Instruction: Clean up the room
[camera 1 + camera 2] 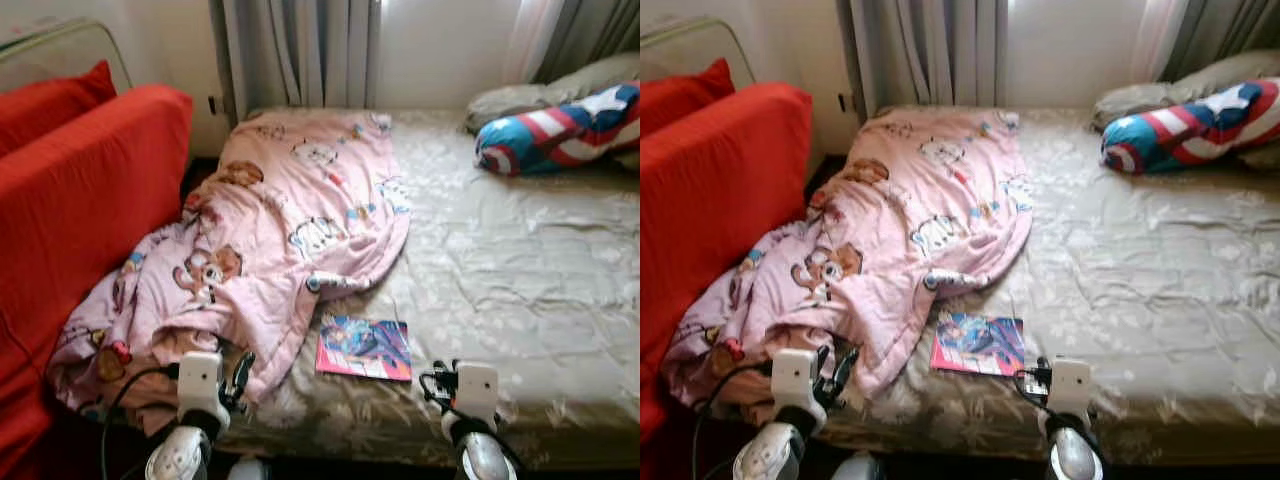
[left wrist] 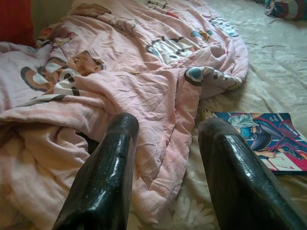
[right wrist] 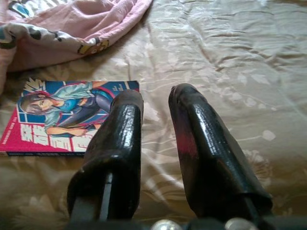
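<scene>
**Supervisor:** Where are we on the tidy-up?

**Operator:** Barely started, by my reading. I'm standing at the foot of the bed [image 1: 520, 300]. The pink blanket [image 1: 290, 220] lies crumpled in a heap over the bed's left half, with its near end spilling off the edge beside the red sofa [image 1: 80, 190]. A comic book [image 1: 365, 348] lies flat on the sheet near the foot edge, just beside the blanket's hem but not under it.

**Supervisor:** And the pincers?

**Operator:** Both are empty. The left pincer [image 2: 168, 139] has its fingers spread apart, hovering low over the blanket's near fold and holding nothing. The right pincer [image 3: 156, 100] is parted by a narrow gap, poised over bare sheet with the comic book just to its left, not touching it.

**Supervisor:** Anything already in place?

**Operator:** The striped shield-pattern cushion [image 1: 560, 128] sits at the head of the bed against a grey pillow [image 1: 560, 90], which looks fine as is. What's left, I'd judge, is everything else: the comic book needs lifting off the bed, and the blanket needs spreading or folding.
</scene>
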Robot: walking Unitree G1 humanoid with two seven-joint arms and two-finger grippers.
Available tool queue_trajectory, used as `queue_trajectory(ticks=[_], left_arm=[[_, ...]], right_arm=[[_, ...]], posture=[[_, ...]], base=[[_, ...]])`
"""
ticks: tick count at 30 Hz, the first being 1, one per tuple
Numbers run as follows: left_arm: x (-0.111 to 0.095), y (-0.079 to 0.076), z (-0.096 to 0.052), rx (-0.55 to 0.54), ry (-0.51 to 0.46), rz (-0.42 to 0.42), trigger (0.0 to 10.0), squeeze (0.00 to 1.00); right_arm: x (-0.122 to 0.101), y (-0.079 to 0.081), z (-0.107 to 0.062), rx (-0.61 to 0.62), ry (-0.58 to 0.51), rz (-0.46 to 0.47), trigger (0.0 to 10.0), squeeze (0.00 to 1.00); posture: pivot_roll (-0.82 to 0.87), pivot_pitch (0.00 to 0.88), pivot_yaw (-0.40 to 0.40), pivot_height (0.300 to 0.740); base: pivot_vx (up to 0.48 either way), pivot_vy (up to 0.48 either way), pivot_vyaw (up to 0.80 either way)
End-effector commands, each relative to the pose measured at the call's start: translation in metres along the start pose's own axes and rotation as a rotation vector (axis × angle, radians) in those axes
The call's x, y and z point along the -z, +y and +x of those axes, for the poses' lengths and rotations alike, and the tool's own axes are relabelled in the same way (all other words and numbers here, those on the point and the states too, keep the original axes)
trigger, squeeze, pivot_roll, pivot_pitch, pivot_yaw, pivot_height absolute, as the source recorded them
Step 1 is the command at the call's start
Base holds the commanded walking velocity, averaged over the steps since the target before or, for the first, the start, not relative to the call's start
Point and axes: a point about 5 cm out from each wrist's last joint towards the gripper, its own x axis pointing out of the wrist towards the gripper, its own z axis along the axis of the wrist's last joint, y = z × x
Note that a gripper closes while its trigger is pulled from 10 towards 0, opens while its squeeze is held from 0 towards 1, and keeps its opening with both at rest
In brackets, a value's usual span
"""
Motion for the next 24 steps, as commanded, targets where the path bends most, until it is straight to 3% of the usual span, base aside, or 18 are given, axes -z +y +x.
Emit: queue_trajectory(ticks=[1,24], left_arm=[[-0.0001,-0.0010,0.0004,0.008,0.004,0.004,10.0,0.00],[0.0054,0.0017,0.0011,0.007,0.017,-0.001,10.0,0.00]], right_arm=[[-0.0005,0.0006,-0.0004,-0.002,-0.007,0.007,10.0,0.00],[0.0004,0.0048,0.0005,-0.018,0.005,-0.003,10.0,0.00]], posture=[[-0.02,0.007,-0.011,0.651],[-0.02,0.008,-0.010,0.641]], base=[[0.000,0.000,0.00],[0.000,0.000,0.00]])
